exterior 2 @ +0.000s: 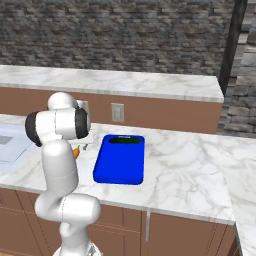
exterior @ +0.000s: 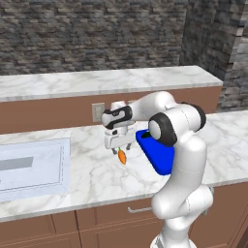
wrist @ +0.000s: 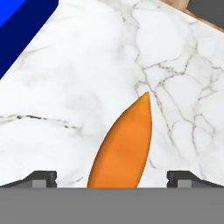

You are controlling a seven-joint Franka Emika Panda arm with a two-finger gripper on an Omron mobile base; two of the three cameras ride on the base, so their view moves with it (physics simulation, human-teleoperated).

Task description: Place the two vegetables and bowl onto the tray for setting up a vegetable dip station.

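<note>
- Carrot (wrist: pixel 124 146) lies on the white marble counter (wrist: pixel 87 78) between the two dark fingertips (wrist: pixel 41 178), which stand wide apart on either side of it; neither tip is seen touching it, so the jaws are open and hold nothing.
- Its pointed orange end aims away from the hand in the hand view, toward the top of that picture.
- In the left base view the gripper (exterior: pixel 118 145) hangs straight down over the carrot (exterior: pixel 122 156), with the green tip just under the fingers and the orange body slanting toward the counter's front edge.
- In the right base view the arm's elbow covers most of the hand; a bit of the carrot (exterior 2: pixel 76 153) peeks out beside it.
- Blue tray (exterior 2: pixel 120 160) lies flat on the counter just beside the carrot, on the robot's right; the two are apart, with a strip of bare marble between them.
- The slot handle of the tray sits at its far end, toward the back wall; the tray's inside looks bare.
- A corner of the tray (wrist: pixel 22 30) shows at the upper left of the hand view.
- A sink (exterior: pixel 31 167) is set into the counter well to the left of the carrot.
- An outlet plate (exterior 2: pixel 117 112) sits on the brown back panel behind the tray, under a raised marble ledge (exterior 2: pixel 125 82).
- A dark stone wall (exterior: pixel 92 34) rises behind the ledge.
</note>
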